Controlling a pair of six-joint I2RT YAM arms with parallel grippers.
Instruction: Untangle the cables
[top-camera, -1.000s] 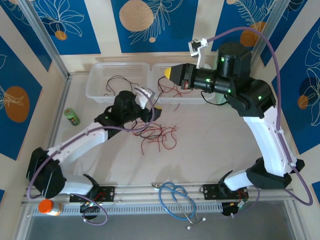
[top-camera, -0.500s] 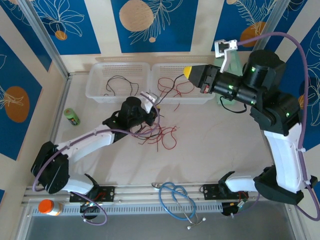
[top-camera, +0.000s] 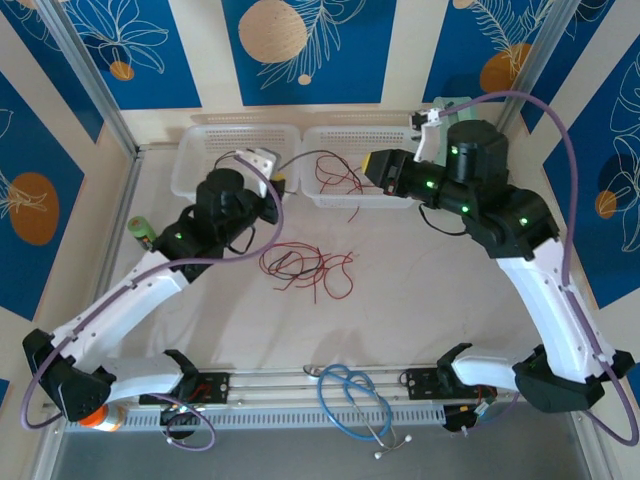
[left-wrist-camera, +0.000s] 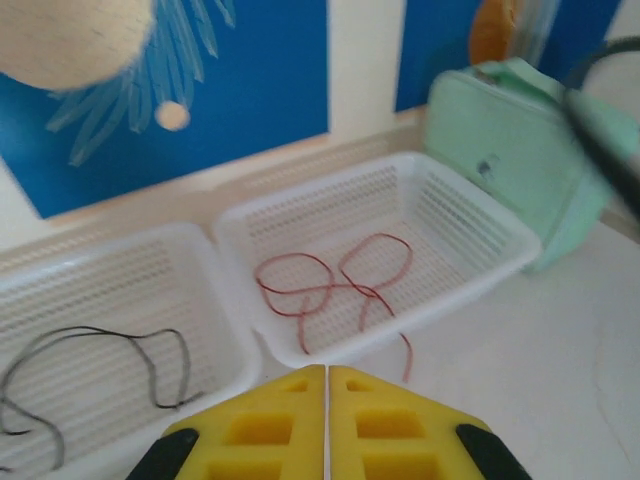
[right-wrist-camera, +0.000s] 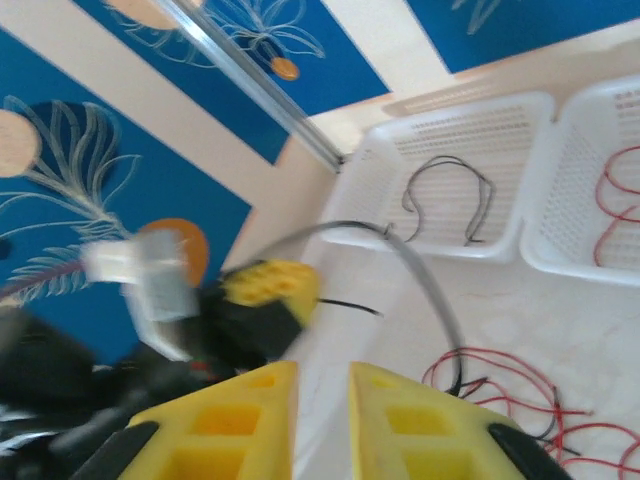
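My left gripper (left-wrist-camera: 327, 375) is pinched shut on a black cable (right-wrist-camera: 440, 300) that arcs over to a free end in the air near the other gripper, and my right gripper (right-wrist-camera: 322, 370) is just cracked open, holding nothing.

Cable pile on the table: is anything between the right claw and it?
Nothing visible does. Just open air lies between the right claw and the cable pile; one black strand arcs from the left claw toward the right one.

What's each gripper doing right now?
Left gripper: jaws shut on a black cable.
Right gripper: jaws slightly open, empty.
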